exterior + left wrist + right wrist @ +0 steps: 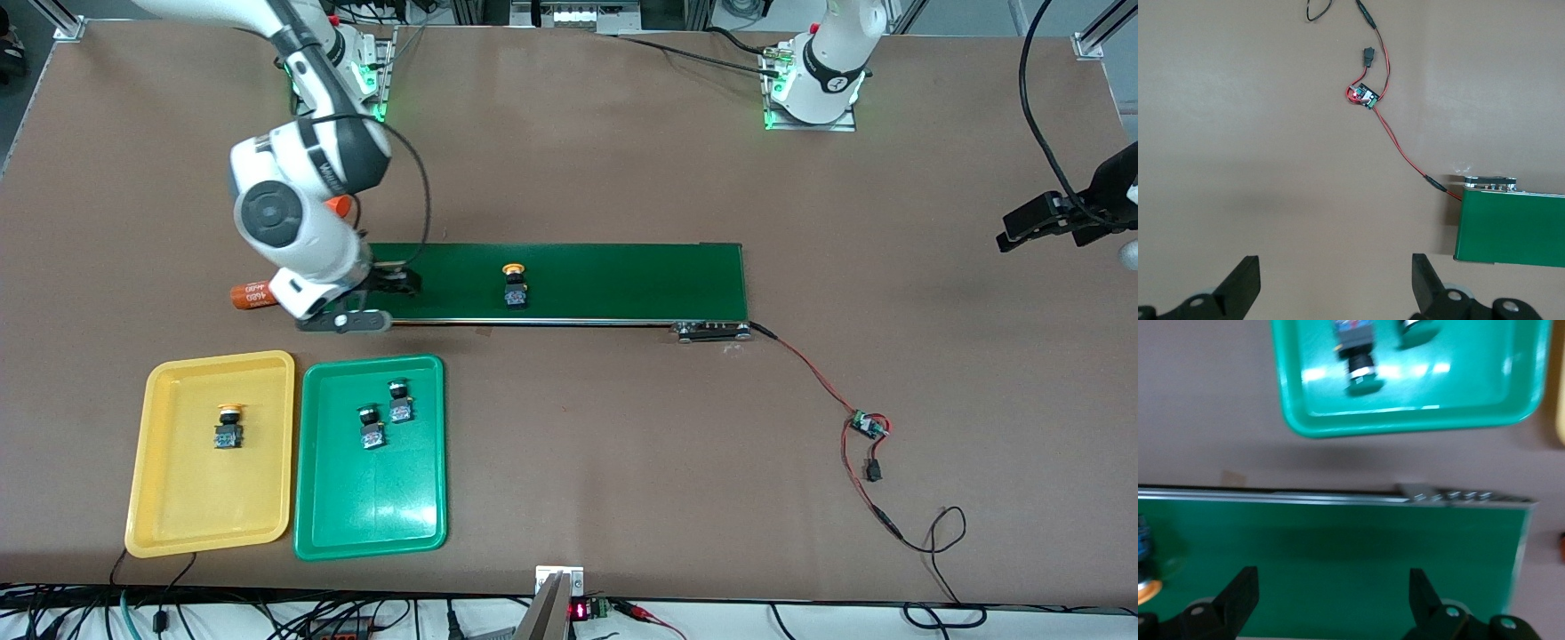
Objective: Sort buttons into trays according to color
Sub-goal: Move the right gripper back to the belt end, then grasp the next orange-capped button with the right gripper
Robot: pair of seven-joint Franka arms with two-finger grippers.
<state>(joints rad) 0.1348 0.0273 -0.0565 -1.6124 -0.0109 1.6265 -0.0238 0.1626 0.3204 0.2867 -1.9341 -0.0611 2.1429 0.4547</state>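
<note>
One yellow-capped button (514, 286) stands on the dark-green conveyor belt (622, 280). It shows at the edge of the right wrist view (1143, 583). A second yellow-capped button (228, 427) lies in the yellow tray (169, 524). Two green-capped buttons (372, 428) (400, 402) lie in the green tray (373, 507); one (1358, 360) is in the right wrist view with the tray's rim (1418, 423). My right gripper (396, 283) (1333, 580) hangs open and empty over the belt's end toward the right arm. My left gripper (1022, 227) (1336, 267) waits open over bare table at the left arm's end.
An orange cylinder printed 4680 (252, 294) lies beside the belt's end under the right arm, and another orange piece (338, 205) peeks out by the arm. A red wire with a small circuit board (867, 425) (1363, 97) runs from the belt's motor end (1491, 181).
</note>
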